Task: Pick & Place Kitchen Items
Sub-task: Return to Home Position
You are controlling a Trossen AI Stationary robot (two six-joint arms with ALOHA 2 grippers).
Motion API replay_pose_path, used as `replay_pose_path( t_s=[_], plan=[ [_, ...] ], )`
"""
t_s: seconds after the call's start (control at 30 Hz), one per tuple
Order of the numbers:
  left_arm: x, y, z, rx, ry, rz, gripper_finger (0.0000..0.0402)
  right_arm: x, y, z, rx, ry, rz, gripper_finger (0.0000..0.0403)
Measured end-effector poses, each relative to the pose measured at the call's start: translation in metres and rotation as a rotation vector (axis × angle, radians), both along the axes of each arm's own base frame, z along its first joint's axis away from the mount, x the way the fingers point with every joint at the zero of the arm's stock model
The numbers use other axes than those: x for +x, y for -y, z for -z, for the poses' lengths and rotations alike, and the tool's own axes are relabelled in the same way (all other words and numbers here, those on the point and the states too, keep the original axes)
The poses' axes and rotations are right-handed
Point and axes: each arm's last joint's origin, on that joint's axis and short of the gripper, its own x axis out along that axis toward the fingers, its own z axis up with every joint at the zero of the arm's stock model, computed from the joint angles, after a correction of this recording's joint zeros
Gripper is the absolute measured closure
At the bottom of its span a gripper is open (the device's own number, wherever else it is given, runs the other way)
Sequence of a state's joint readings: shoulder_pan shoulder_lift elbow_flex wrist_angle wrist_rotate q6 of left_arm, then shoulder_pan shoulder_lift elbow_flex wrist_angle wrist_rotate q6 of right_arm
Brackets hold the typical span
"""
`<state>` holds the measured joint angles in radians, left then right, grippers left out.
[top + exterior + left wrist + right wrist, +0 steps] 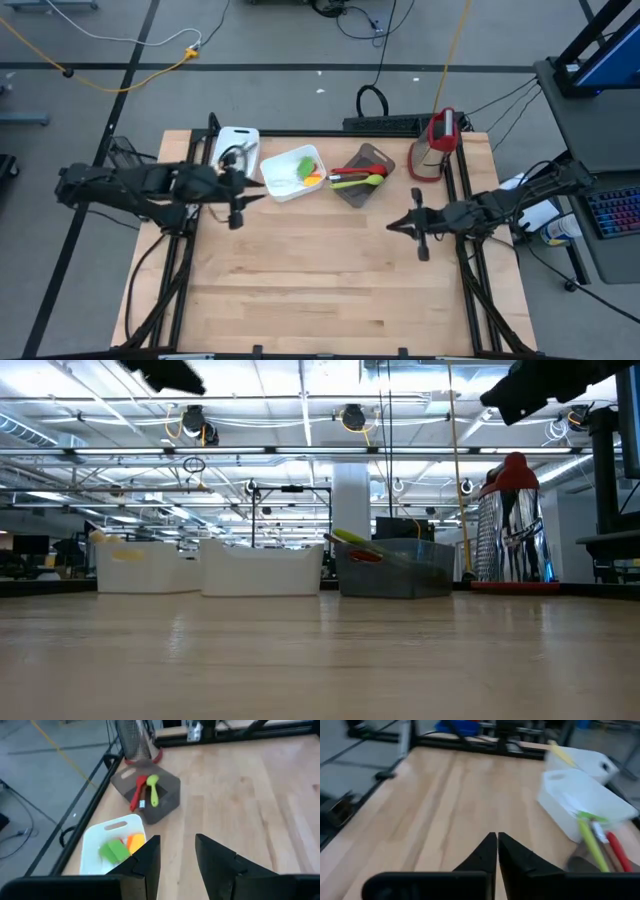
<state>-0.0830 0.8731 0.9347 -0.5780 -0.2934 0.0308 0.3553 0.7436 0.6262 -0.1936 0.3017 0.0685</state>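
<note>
The kitchen items lie in three bins at the table's far side. A white bin (293, 172) holds green (114, 851) and orange (135, 841) pieces. A grey bin (362, 175) holds a red spoon (138, 791) and a green spoon (153, 788). A second white bin (237, 148) at the far left holds dark and pale utensils. My left gripper (177, 855) hovers open over the table near the white bin, with nothing between its fingers. My right gripper (496, 845) hovers shut and empty over the table's right middle (395, 224).
A red-and-silver appliance (438, 140) stands at the far right corner, beside the grey bin. Bare wooden tabletop (320, 280) spreads across the middle and near side. Black frame rails (180, 290) run along the left and right edges.
</note>
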Motion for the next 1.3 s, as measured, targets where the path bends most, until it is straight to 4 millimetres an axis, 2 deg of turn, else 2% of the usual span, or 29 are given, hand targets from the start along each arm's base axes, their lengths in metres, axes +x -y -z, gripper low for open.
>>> replay_pose_path(
  t_s=[0.17,0.3,0.7,0.83,1.03,1.3],
  plan=[
    [-0.027,0.001,0.026,0.025,0.114,-0.024,0.0275,-0.005,0.0,-0.003,-0.024,0.011,-0.08,0.0401],
    [-0.046,0.002,0.04,0.03,0.202,-0.005,0.0275,-0.013,0.003,-0.001,-0.027,0.055,-0.09,0.0399],
    [-0.092,-0.001,0.066,0.048,0.397,0.061,0.0275,-0.049,0.016,0.024,0.04,0.208,-0.079,0.0402],
    [-0.099,-0.002,0.076,0.075,0.492,0.073,0.0275,-0.057,0.019,0.034,0.036,0.27,-0.083,0.0402],
    [-0.099,-0.002,0.102,0.118,0.579,0.081,0.0275,-0.066,0.023,0.047,0.017,0.337,-0.09,0.0402],
    [-0.084,0.001,0.139,0.148,0.591,0.086,0.0275,-0.076,0.026,0.058,0.006,0.409,-0.098,0.0402]
  ],
)
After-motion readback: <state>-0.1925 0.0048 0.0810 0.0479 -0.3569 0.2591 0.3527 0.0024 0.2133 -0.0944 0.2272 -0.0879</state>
